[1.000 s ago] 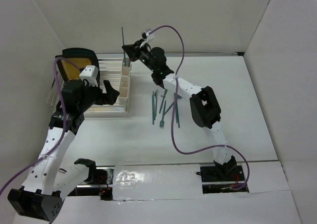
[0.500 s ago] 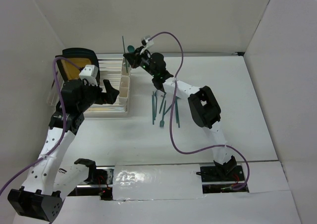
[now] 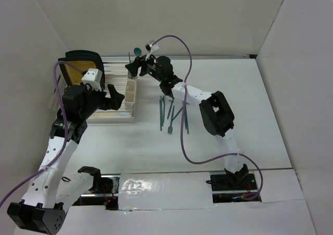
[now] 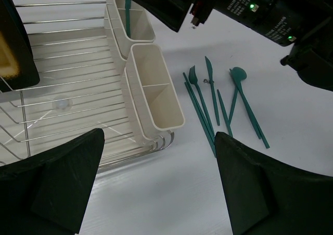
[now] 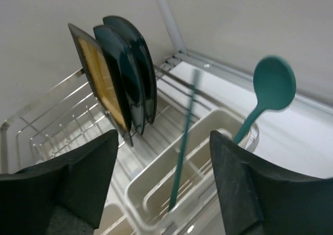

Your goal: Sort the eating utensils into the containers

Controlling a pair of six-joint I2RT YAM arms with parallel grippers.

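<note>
Teal-green utensils [image 3: 171,110] lie loose on the white table [image 3: 250,120], just right of the rack. The left wrist view picks out a fork [image 4: 193,77], a knife [image 4: 210,87] and a spoon [image 4: 238,75] among them. Their handles run roughly parallel, and some touch or cross.

The left gripper [image 4: 158,141] hovers over the near right corner of the clear wire dish rack [image 4: 62,84]. Its fingers are spread wide with nothing between them.

Past it, the cream cups [image 4: 156,102] stand in a row along the rack's right edge. The nearest cup is open-topped and split into two compartments.

Farther back, the right gripper [image 5: 164,136] hangs above the far cup of the row, jaws parted and gripping nothing. In that far cup a second spoon [image 5: 273,84] stands bowl up, leaning away from the rack. A thin teal handle [image 5: 183,146] stands nearly upright in a separate compartment beside it. That handle is blurred, so what kind of utensil it is cannot be told.

At the back left of the rack, plates stand on edge side by side. One is a yellow plate [image 5: 101,79] with a black rim, and close against it are two dark teal plates [image 5: 130,58].
</note>
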